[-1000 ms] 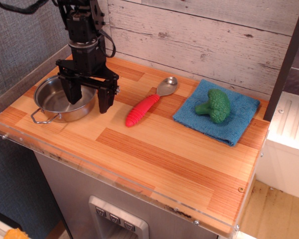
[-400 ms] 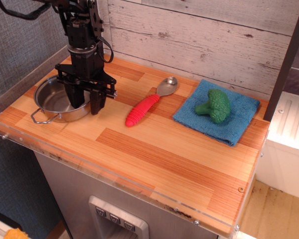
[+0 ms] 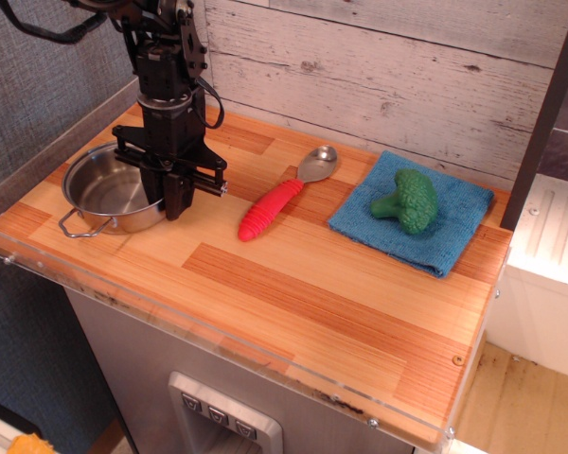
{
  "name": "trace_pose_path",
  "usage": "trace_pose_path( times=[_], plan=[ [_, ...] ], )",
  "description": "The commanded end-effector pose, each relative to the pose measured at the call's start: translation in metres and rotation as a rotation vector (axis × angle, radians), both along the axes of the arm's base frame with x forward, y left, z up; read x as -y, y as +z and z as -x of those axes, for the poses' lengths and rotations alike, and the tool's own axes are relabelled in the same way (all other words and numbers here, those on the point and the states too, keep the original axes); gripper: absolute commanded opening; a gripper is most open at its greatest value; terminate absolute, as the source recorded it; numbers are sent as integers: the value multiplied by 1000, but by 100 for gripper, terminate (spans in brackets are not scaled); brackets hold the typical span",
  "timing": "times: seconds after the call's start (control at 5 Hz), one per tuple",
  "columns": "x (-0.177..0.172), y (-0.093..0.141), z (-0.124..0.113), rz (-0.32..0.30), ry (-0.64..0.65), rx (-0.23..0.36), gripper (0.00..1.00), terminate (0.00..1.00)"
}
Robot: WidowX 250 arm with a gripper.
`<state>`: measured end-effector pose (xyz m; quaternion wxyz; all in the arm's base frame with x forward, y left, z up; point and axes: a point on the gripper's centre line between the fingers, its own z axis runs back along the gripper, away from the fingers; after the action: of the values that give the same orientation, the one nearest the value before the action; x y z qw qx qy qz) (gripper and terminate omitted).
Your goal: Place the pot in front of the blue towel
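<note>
The shiny steel pot [image 3: 109,192] sits on the wooden counter at the far left, one wire loop handle [image 3: 79,227] toward the front. My black gripper [image 3: 168,201] points straight down at the pot's right rim, its fingers closed together on the rim. The blue towel [image 3: 412,227] lies flat at the right back of the counter, far from the pot.
A green toy broccoli [image 3: 407,200] lies on the towel. A metal spoon with a ribbed red handle [image 3: 273,208] lies between pot and towel. A wooden plank wall [image 3: 388,66] stands behind. The counter's front edge [image 3: 218,336] has a clear plastic lip.
The gripper's fingers, spread wide across the pot's right rim a second ago, have closed together on the rim. The pot has stayed in place.
</note>
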<state>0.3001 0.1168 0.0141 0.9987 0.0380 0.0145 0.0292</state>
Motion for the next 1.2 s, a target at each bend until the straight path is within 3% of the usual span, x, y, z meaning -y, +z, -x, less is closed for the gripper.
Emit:
trace_pose_path(
  times=[0.0,0.2,0.4,0.6,0.8,1.0],
  plan=[
    [7,37,1,-26,-22,71,0,0],
    [28,86,5,-46,-20,154,0,0],
    [74,125,11,12,-49,222,0,0],
    [118,120,13,118,-121,226,0,0],
    [167,109,17,159,-189,209,0,0],
    [199,88,21,141,-242,166,0,0]
  ],
)
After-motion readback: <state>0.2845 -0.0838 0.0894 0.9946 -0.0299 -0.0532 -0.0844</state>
